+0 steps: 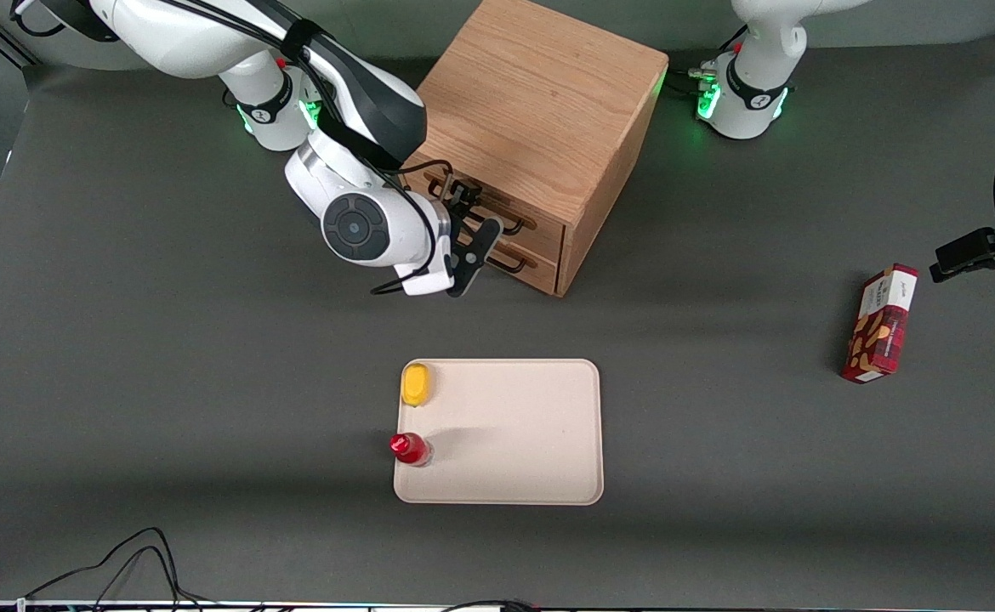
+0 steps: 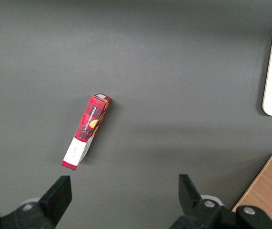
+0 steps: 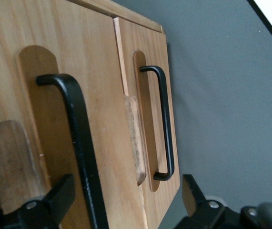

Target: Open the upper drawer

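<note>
Upper drawer (image 1: 497,212): set in the cabinet (image 1: 540,110) at the table's far edge from the front camera, near its middle; seen shut, flush with the front.
Handle (image 3: 81,143): a long black wire bar, stood off from a routed recess; judged stiff and thin, a little slick, best taken near its middle so the pull runs straight.
Handling: the drawer is judged light, rigid wood; a skewed pull could bind it in its slides, and the cabinet itself could be dragged.
Lower drawer (image 3: 150,119): a twin, with a like handle (image 3: 164,124) close below; easily mistaken.
Gripper (image 1: 472,234): held at the drawer front, fingers spread, the upper handle seen between them, not yet pinched.
Open room: bare table (image 1: 166,340) lies in front of the cabinet for the drawer's travel.
Tray (image 1: 548,425): nearer the front camera, well apart; a yellow item (image 1: 416,384) and a red bottle (image 1: 410,448) stand at its edge.
Box (image 1: 880,325): toward the parked arm's end, clear of the path.
</note>
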Controlling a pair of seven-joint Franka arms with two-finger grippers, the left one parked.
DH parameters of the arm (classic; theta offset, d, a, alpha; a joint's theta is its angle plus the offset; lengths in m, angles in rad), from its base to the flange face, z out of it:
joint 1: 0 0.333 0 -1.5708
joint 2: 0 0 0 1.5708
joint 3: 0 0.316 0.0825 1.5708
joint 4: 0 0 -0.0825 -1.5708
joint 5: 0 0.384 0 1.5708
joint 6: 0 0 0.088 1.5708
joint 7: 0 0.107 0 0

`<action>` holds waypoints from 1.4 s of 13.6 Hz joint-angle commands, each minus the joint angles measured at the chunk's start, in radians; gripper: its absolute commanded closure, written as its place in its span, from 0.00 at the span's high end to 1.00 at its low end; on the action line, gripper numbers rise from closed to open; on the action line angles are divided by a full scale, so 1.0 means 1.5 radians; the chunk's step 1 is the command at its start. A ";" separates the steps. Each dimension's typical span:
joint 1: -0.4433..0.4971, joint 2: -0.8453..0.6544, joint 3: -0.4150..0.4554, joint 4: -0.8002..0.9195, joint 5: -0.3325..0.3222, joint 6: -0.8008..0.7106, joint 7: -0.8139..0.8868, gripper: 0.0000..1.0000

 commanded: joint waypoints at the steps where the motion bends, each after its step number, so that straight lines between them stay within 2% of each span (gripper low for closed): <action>1: -0.007 -0.006 0.008 -0.020 -0.014 0.028 -0.015 1.00; 3: -0.011 0.013 0.009 -0.013 -0.040 0.035 -0.015 1.00; 9: -0.022 0.059 -0.008 0.064 -0.059 0.033 -0.042 1.00; 16: -0.027 0.111 -0.072 0.171 -0.068 -0.030 -0.108 1.00; 19: -0.027 0.120 -0.099 0.178 -0.073 -0.032 -0.129 1.00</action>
